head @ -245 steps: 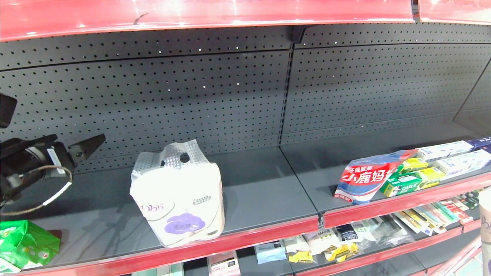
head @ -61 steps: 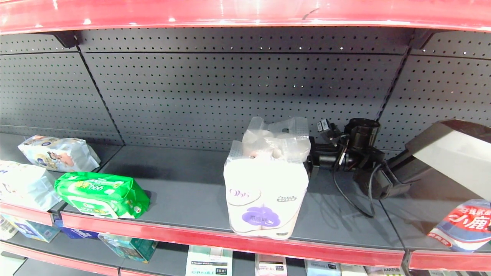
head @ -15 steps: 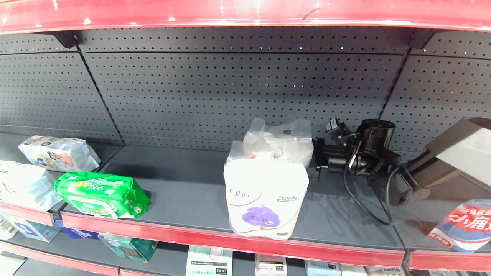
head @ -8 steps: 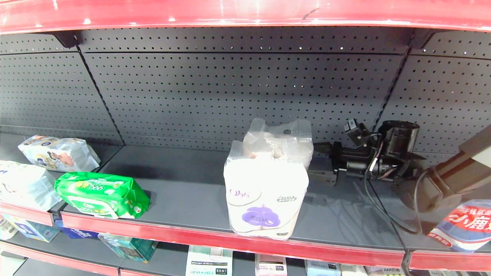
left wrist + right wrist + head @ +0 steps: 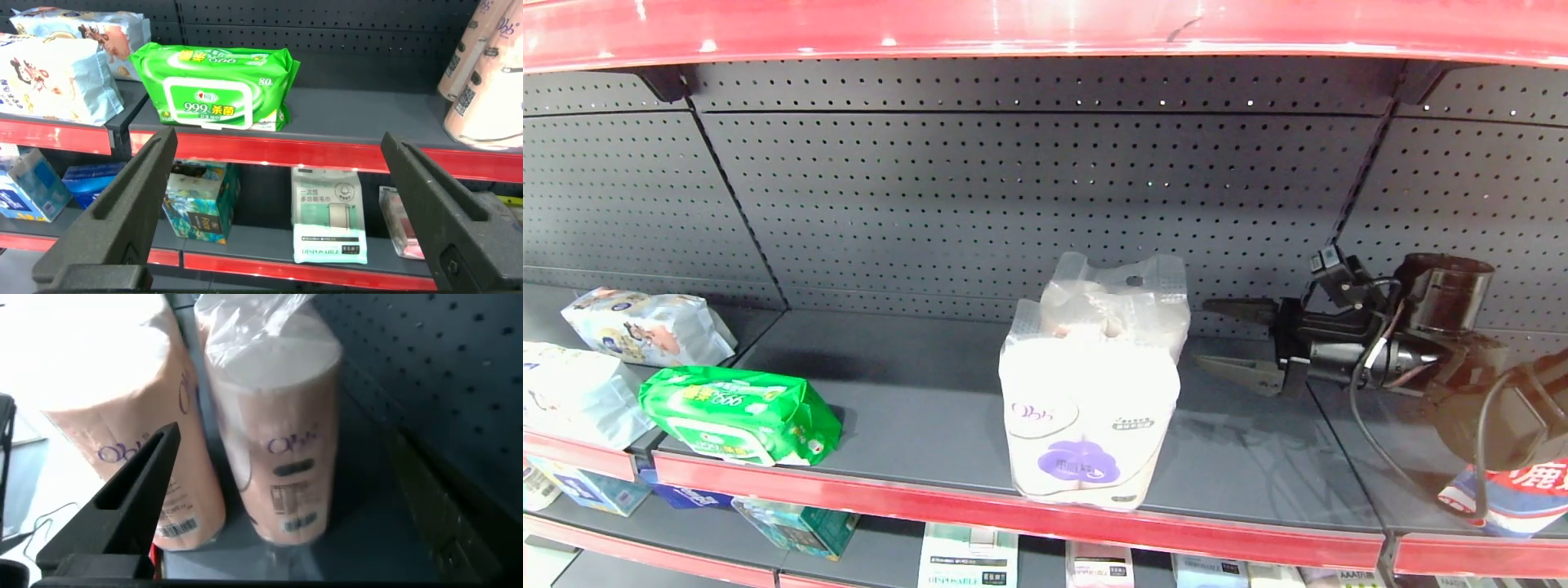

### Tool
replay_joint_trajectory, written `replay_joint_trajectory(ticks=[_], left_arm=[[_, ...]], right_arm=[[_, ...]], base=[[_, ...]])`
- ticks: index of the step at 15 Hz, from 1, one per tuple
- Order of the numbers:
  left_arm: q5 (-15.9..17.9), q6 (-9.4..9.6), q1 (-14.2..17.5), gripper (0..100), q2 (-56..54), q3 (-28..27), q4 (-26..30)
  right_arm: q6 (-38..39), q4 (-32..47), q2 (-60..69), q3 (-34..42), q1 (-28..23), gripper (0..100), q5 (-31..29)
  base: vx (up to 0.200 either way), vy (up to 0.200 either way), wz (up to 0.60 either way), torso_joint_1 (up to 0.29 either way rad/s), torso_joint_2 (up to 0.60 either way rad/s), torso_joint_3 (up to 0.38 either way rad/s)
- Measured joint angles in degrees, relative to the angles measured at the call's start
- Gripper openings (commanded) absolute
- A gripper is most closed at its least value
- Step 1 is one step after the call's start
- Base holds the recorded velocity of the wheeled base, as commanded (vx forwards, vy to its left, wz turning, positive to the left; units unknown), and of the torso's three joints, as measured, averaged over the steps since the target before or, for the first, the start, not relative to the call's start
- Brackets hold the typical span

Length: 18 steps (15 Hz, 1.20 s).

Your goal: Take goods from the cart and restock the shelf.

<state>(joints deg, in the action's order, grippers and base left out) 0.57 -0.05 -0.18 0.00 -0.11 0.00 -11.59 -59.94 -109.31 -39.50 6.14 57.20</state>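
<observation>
A white toilet paper pack (image 5: 1090, 384) with a clear plastic handle stands upright near the front edge of the grey shelf (image 5: 907, 384). My right gripper (image 5: 1215, 336) hovers just to its right, open and empty, its fingers pointing at the pack's top without touching it. In the right wrist view the pack (image 5: 274, 384) stands close ahead between the spread fingers of the right gripper (image 5: 286, 437). My left gripper (image 5: 279, 139) is open and empty, low in front of the shelf, facing a green wipes pack (image 5: 216, 86).
The green wipes pack (image 5: 739, 414) lies at the shelf's left front, with blue-and-white soft packs (image 5: 645, 327) beyond it. A red-and-blue pouch (image 5: 1515, 490) sits at the right. Boxed goods (image 5: 327, 216) fill the lower shelf. A perforated back panel (image 5: 1013, 188) closes the rear.
My right gripper has let go of a toilet paper pack and drawn back to the right, its fingers now clear and spread. The pack stays put.
</observation>
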Motion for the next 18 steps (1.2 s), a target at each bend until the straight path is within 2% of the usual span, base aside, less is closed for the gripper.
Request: replay_joint_trajectory(ticks=[6, 8, 11, 15, 18], left_arm=[[0.0, -0.02, 0.0, 100, 0.0, 0.0, 0.0], [0.0, -0.02, 0.0, 100, 0.0, 0.0, 0.0], [0.0, -0.02, 0.0, 100, 0.0, 0.0, 0.0], [0.0, -0.02, 0.0, 100, 0.0, 0.0, 0.0], [0.0, -0.02, 0.0, 100, 0.0, 0.0, 0.0]], right_arm=[[0.0, 0.0, 7.0, 5.4, -4.6, 100, -0.4], [0.0, 0.1, 11.5, 8.2, -6.4, 100, -3.7], [0.1, 2.6, 19.3, 12.1, -7.7, 100, -16.0], [1.9, 9.3, 31.3, 16.3, -10.0, 100, -28.7], [4.2, 17.3, 41.6, 19.0, -10.1, 100, -41.6]], base=[[0.0, 0.0, 0.0, 0.0, 0.0, 0.0], [0.0, 0.0, 0.0, 0.0, 0.0, 0.0], [0.0, 0.0, 0.0, 0.0, 0.0, 0.0], [0.0, 0.0, 0.0, 0.0, 0.0, 0.0], [0.0, 0.0, 0.0, 0.0, 0.0, 0.0]])
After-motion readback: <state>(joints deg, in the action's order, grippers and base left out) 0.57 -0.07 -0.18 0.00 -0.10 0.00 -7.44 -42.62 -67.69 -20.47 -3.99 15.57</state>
